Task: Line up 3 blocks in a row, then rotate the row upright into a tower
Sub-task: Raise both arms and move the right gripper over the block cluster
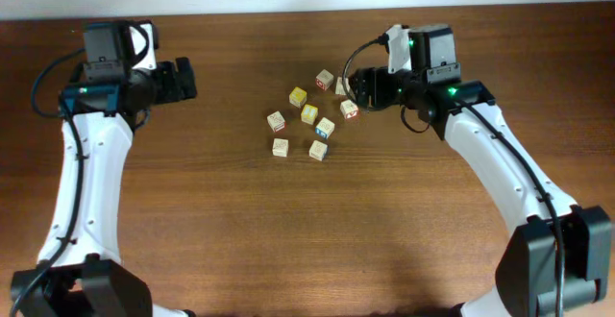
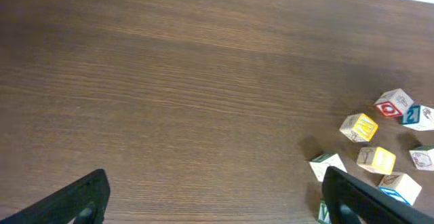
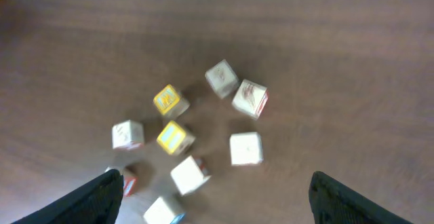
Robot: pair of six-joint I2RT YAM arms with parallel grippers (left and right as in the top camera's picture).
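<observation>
Small cream blocks lie in a loose cluster at the table's middle. Among them are one with a red mark [image 1: 349,109], one with a blue side [image 1: 325,127] [image 2: 400,187] and a plainer one [image 1: 281,148]. My right gripper [image 1: 354,94] [image 3: 220,200] hangs open high over the cluster's right end, nothing between its fingers. The right wrist view is blurred, with a pale-topped block [image 3: 245,148] and another [image 3: 189,175] below the gap. My left gripper [image 1: 190,79] [image 2: 217,207] stands open and holds nothing, well left of the blocks.
Two yellow-topped cubes [image 1: 298,96] [image 1: 308,113] sit inside the cluster, seen also as yellow cubes [image 2: 359,127] [image 2: 376,159]. More cream cubes [image 1: 325,79] [image 1: 277,120] [image 1: 318,150] lie around them. The table's far edge [image 1: 288,12] runs along the top.
</observation>
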